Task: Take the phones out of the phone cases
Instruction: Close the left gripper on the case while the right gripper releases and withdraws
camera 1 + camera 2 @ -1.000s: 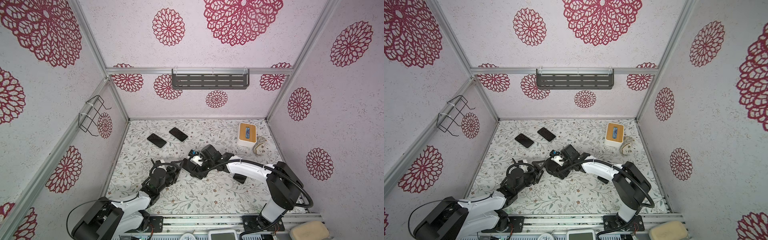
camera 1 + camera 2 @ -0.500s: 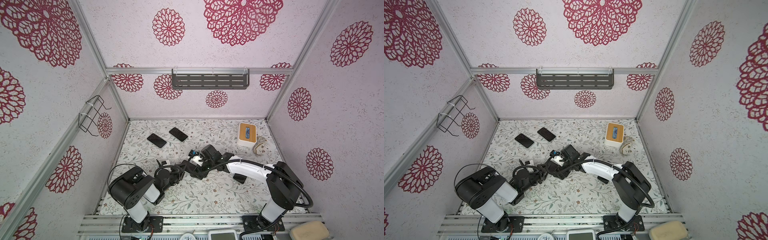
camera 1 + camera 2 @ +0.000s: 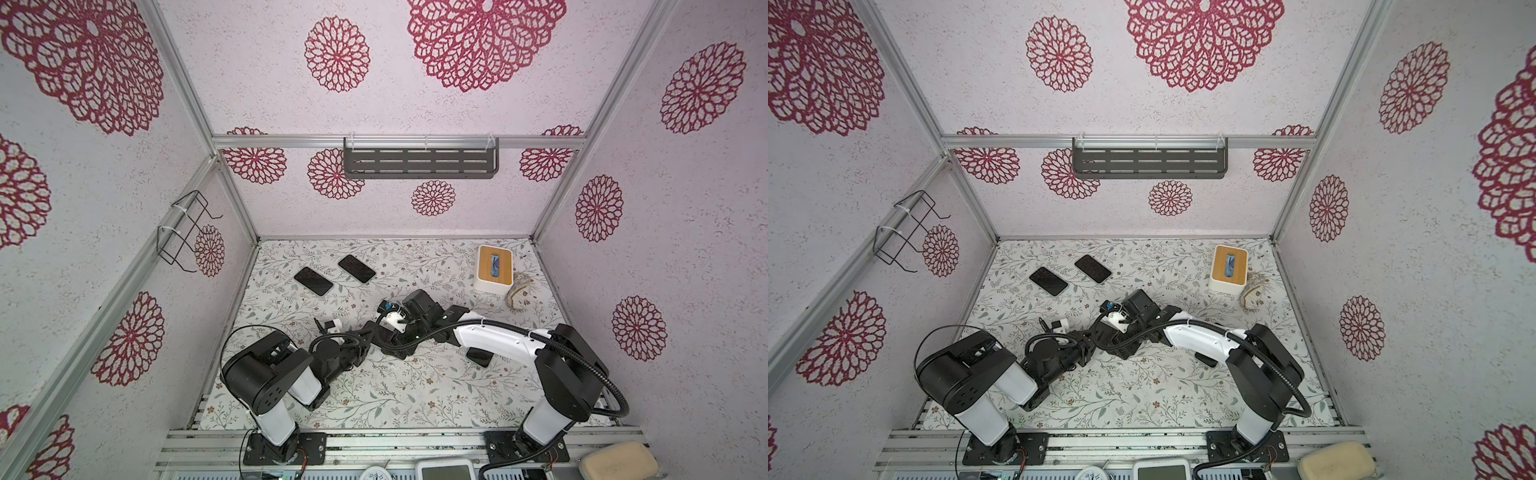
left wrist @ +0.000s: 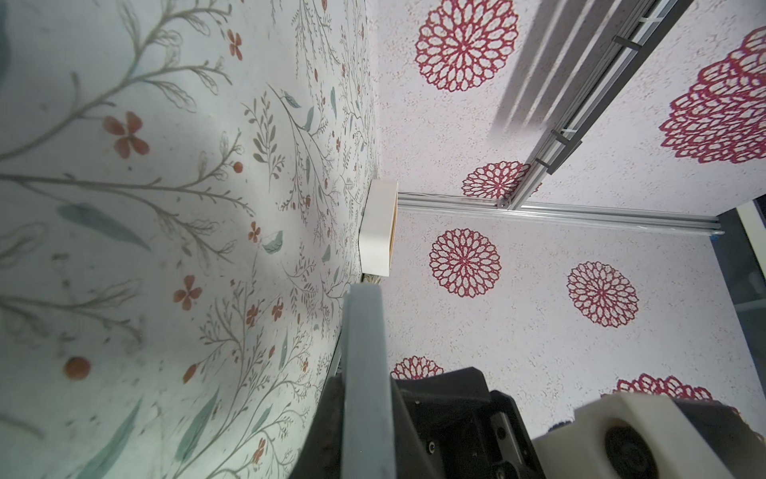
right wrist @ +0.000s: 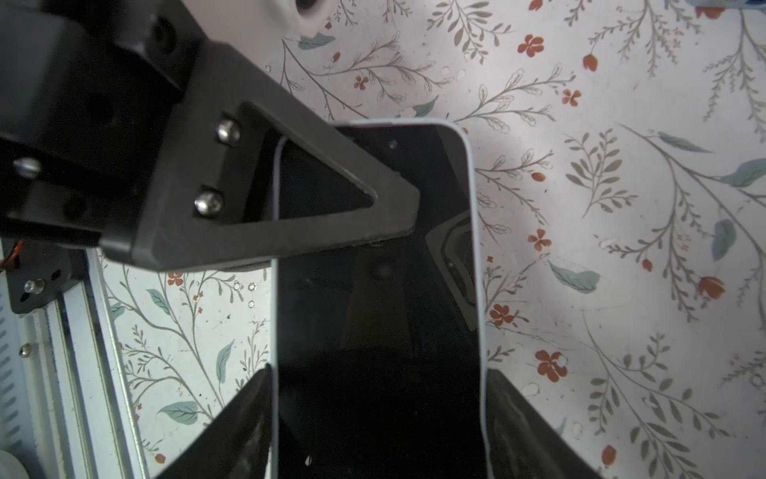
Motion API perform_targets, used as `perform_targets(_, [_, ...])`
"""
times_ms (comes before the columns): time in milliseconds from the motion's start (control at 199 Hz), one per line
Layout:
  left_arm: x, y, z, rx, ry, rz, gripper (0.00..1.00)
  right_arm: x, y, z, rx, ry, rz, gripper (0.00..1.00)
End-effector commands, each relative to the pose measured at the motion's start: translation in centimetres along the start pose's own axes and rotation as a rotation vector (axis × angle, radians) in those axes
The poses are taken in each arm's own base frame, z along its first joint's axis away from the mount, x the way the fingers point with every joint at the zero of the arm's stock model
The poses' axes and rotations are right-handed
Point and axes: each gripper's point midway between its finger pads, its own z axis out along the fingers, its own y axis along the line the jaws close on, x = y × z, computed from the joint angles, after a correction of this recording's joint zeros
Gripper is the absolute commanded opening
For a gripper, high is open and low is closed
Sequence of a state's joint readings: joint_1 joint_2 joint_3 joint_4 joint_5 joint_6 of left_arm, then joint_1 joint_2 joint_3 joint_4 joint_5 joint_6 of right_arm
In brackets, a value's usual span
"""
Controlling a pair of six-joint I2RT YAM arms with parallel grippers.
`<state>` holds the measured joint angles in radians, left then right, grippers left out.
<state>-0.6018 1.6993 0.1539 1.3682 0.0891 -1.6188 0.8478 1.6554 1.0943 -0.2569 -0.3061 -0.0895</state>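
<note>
Pale-blue phone case (image 5: 476, 249), with the phone (image 5: 373, 315) inside, is clamped across its width between the right gripper's (image 5: 379, 373) fingers to steady it. Just ahead, the left gripper (image 5: 393, 209) is pinched shut on the case's edge, likely to peel it.

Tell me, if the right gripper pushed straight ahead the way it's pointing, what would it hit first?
Most likely the left gripper, whose finger lies across the cased phone just ahead of the right gripper holding it, though relative heights are hard to judge.
</note>
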Motion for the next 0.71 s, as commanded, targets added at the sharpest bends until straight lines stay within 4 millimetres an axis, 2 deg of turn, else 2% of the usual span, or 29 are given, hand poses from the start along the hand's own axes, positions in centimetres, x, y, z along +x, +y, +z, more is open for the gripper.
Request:
perform_targets(0, [0.1, -3.4, -0.8, 0.109, -0.013, 0.049, 0.07, -2.7, 0.8, -2.9, -0.001, -0.117, -0.014, 0.74])
perform_targets(121, [0.1, -4.7, -1.0, 0.086, -0.01, 0.103, 0.05, -3.6, 1.1, -4.8, 0.017, -0.187, -0.015, 0.91])
perform_targets(216, [-0.3, -6.0, -1.7, 0.05, -0.028, 0.167, 0.03, -4.2, 1.2, -7.2, 0.046, -0.264, -0.005, 0.97])
perform_targets(272, [-0.9, -7.4, -2.5, 0.032, -0.054, 0.225, 0.02, -4.7, 1.3, -9.1, 0.071, -0.324, 0.008, 0.99])
perform_targets(307, [-1.4, -7.5, -3.1, -0.026, -0.07, 0.269, 0.01, -4.9, 1.5, -10.4, 0.079, -0.364, 0.021, 0.99])
perform_targets(342, [-1.8, -8.7, -3.9, -0.043, -0.087, 0.323, 0.0, -5.3, 1.8, -11.9, 0.083, -0.411, 0.037, 0.99])
perform_targets(357, [-1.9, -8.6, -4.2, -0.07, -0.087, 0.343, 0.0, -5.5, 1.9, -12.6, 0.087, -0.437, 0.046, 0.99])
perform_targets(453, [-2.6, -11.3, -5.9, -0.049, -0.08, 0.396, 0.0, -6.1, 2.5, -15.6, 0.077, -0.539, 0.114, 0.99])
perform_targets(503, [-3.2, -12.4, -6.6, -0.026, -0.069, 0.408, 0.0, -6.0, 2.7, -16.5, 0.061, -0.572, 0.157, 0.99])
perform_targets(594, [-3.7, -15.4, -7.9, 0.035, -0.06, 0.486, 0.0, -6.0, 4.4, -18.5, -0.043, -0.69, 0.22, 0.99])
perform_targets(705, [-1.8, -21.0, -8.8, 0.159, 0.048, 0.655, 0.0, -5.7, 6.2, -20.3, -0.179, -0.83, 0.242, 0.99])
